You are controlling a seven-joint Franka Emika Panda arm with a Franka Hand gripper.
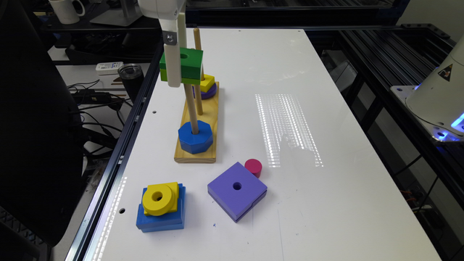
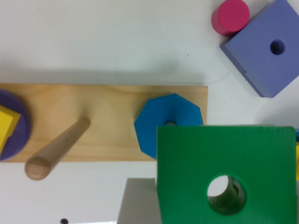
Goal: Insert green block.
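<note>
Your claw (image 1: 176, 70) has the green block (image 1: 185, 65) pinched tight, held up in the air over the wooden peg board (image 1: 195, 154), right by the peg (image 1: 191, 108) that carries the blue octagon (image 1: 195, 136). That board sits along the worktop (image 1: 326, 108) edge next to the black rail.

Warning triangle sign (image 1: 445, 72) on white robot base (image 1: 440, 98); symbol unreadable. No other legible text.
</note>
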